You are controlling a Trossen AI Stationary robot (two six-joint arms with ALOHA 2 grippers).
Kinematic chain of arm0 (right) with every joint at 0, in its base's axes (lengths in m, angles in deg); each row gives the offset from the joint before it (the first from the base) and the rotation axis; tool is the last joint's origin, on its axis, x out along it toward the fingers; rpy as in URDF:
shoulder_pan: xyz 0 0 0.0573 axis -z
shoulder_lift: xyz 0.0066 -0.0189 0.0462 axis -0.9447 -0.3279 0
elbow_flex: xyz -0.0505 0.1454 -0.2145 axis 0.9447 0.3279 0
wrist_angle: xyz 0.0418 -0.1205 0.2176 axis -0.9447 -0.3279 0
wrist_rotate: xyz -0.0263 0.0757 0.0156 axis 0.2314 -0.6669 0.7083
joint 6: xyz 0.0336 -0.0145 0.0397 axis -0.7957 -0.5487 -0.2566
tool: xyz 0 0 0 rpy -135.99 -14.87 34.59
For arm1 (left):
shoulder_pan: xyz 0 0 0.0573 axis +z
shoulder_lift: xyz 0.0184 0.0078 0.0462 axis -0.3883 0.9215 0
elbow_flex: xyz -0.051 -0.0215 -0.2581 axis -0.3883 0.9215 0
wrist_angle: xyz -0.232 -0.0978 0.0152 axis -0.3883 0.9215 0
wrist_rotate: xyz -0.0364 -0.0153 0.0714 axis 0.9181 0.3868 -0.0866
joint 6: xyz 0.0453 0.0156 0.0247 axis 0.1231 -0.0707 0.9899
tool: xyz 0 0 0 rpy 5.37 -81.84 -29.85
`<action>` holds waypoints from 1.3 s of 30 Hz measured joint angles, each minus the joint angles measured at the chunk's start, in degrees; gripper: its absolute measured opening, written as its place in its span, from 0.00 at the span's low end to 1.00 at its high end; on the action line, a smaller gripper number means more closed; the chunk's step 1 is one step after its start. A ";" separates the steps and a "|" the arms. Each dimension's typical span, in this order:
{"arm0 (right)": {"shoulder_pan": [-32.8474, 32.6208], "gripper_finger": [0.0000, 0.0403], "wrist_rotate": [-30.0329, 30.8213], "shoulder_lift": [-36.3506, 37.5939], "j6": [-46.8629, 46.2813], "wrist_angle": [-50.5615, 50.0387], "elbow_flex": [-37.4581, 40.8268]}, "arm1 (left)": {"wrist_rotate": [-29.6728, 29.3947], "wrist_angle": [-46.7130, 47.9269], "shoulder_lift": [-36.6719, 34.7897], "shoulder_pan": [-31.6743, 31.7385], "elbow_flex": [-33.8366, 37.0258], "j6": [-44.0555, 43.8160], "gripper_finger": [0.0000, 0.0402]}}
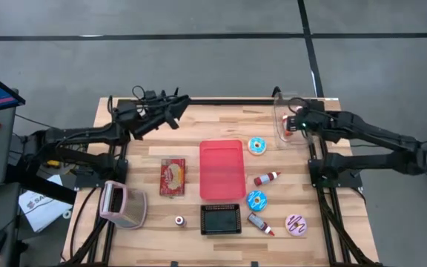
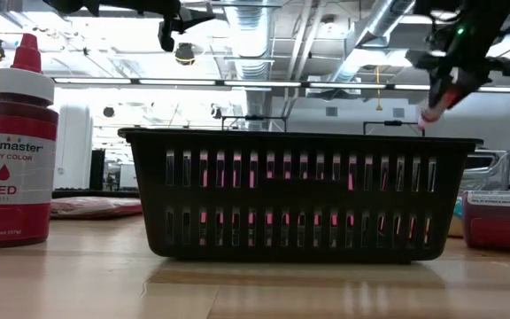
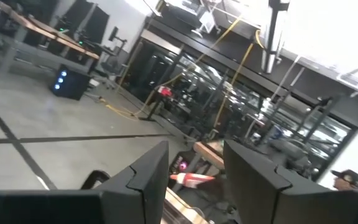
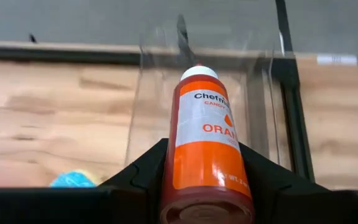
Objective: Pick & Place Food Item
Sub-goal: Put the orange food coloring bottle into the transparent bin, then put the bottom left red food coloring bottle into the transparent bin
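My right gripper (image 1: 296, 123) hangs at the table's far right, shut on an orange Chefmaster bottle (image 4: 205, 130). The bottle's white cap (image 4: 198, 73) points away and down at a clear plastic container (image 4: 157, 87) standing at the far right edge (image 1: 282, 111). In the low view the bottle (image 2: 442, 92) slants with its cap lowest. My left gripper (image 1: 175, 104) is raised over the table's far left, open, with nothing between its fingers (image 3: 196, 149). My right gripper pinches the orange bottle's body toward its base end (image 4: 207, 180) between its two fingers, one on each side. The fingers lie along the bottle and slant downward. The bottle is lifted clear of the table, tilted cap-down over the clear container.
A red tray (image 1: 222, 169) lies mid-table, with a black basket (image 1: 221, 219) near its front. Two blue donuts (image 1: 257, 145) (image 1: 256, 199), two red bottles (image 1: 267, 178) (image 1: 261, 222) and a pink donut (image 1: 296, 224) lie right of it. A packet (image 1: 173, 176) lies left.
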 joint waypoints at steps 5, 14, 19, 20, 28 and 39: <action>6.85 0.35 -5.94 -6.29 0.02 0.38 0.00 | -0.02 -1.40 0.26 -1.79 1.12 -0.01 0.37; 15.87 0.35 -13.60 -20.36 0.90 4.23 0.00 | 0.02 -1.67 0.26 -4.75 2.66 0.19 0.37; 17.84 0.35 -15.05 -25.95 0.68 4.95 0.04 | 0.02 -1.74 0.24 -6.31 2.66 0.24 0.37; 17.88 0.35 -15.05 -26.60 0.70 5.18 0.04 | 0.04 -1.74 0.24 -6.56 2.66 0.24 0.37; 19.46 0.40 -15.83 -29.17 4.63 8.15 0.04 | 0.09 -1.15 0.24 -7.60 2.66 0.26 0.37; 24.92 0.60 -19.65 -27.31 11.74 7.78 0.00 | 2.16 -1.19 0.24 -7.64 2.66 0.04 0.37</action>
